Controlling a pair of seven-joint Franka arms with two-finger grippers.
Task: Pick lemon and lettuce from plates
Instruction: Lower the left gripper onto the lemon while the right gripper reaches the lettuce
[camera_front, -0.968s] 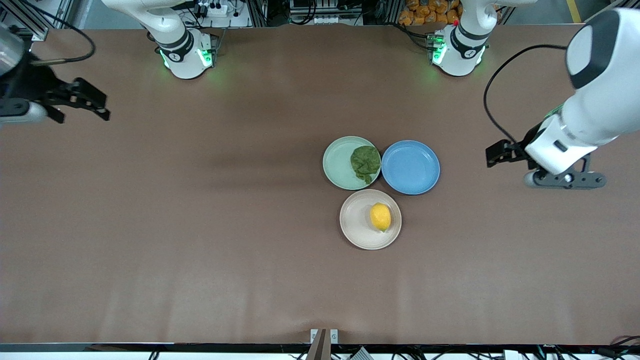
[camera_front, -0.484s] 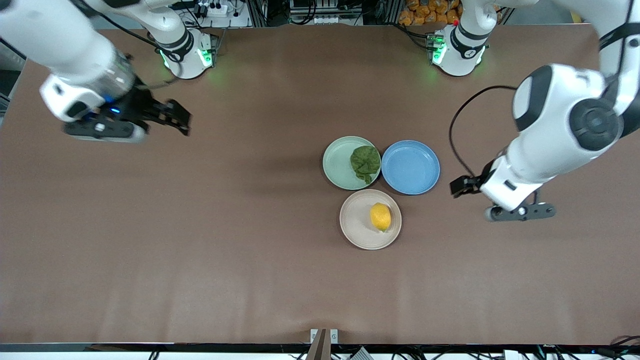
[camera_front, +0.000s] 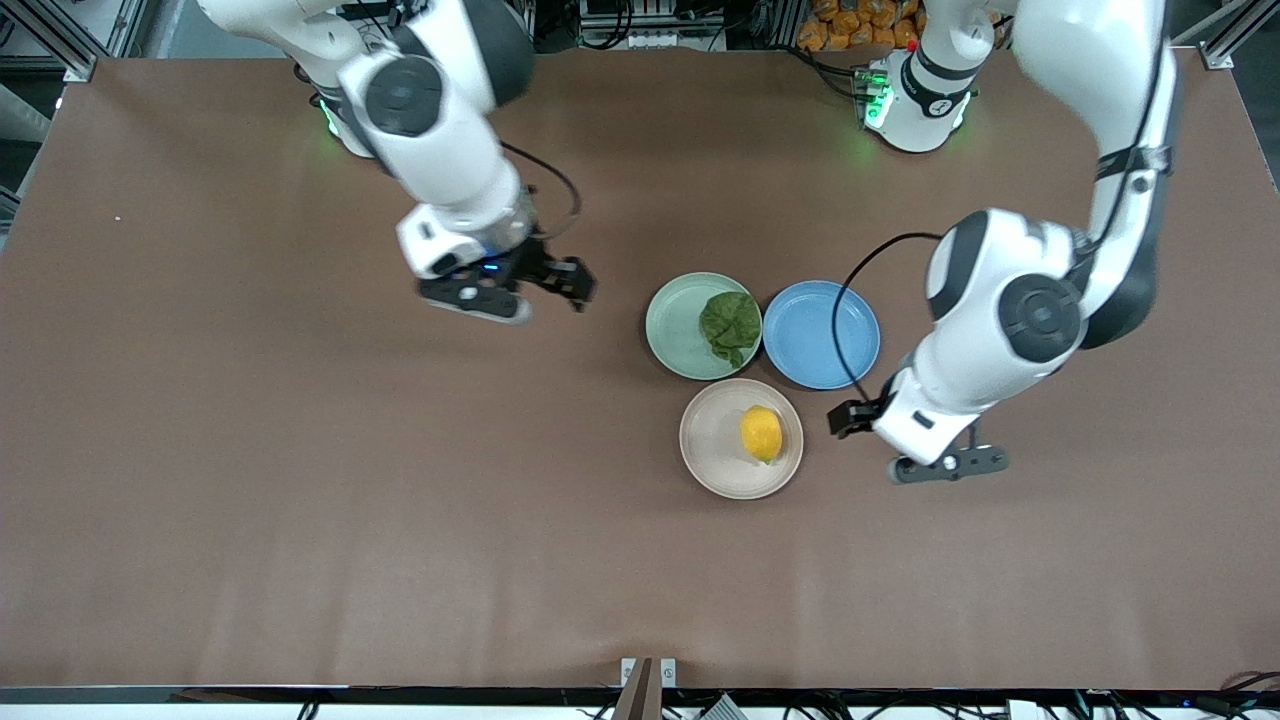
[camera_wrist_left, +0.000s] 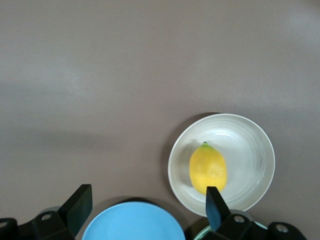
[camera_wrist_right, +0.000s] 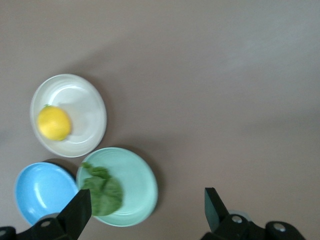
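On the cream plate (camera_front: 712, 445) lies the lemon (camera_front: 761, 433), lettuce (camera_front: 729, 324) on the mint plate (camera_front: 674, 325). Both my claws, left claw (camera_front: 846, 418) and right claw (camera_front: 572, 281), hang released beside them; the round lemon may roll from a careless pinch.

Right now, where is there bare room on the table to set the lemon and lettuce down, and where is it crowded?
Bare brown table runs between the beige plate and the front camera's edge, and toward the right arm's end. It is crowded mid-table: mint plate with lettuce, blue plate, beige plate with lemon, flanked by the left gripper and right gripper, jaws open.
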